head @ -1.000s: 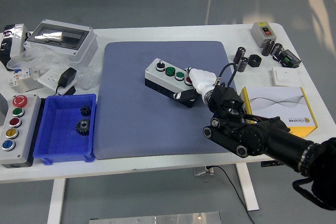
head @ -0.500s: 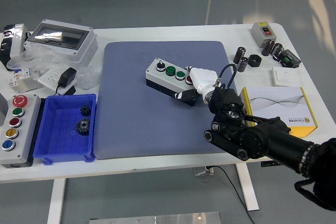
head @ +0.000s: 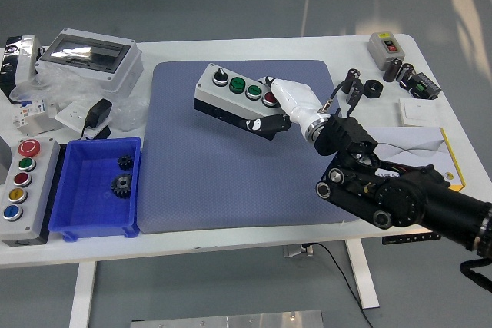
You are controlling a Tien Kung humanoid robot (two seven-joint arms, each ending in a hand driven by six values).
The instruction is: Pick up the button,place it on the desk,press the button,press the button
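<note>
A grey-topped button box (head: 234,94) with a black base carries a black selector, two green buttons and a red button. My right hand (head: 272,107), white-gloved at the end of a black arm, is shut on the box's right end, fingers over the top by the red button and thumb under the base. The box is tilted and seems lifted a little above the blue-grey mat (head: 192,182), over its upper middle. The left arm does not show.
At the left edge lies a larger grey button box (head: 29,190) beside a blue bin (head: 77,213) with two gears. A clear-lid enclosure (head: 88,55) and black adapter (head: 98,113) sit back left. A yellow-white carton (head: 419,147), small black parts (head: 373,87) and a grey switch (head: 384,45) are on the right.
My right hand has carried the button box up and to the left, away from its earlier spot near the mat's middle; the forearm has swung with it.
</note>
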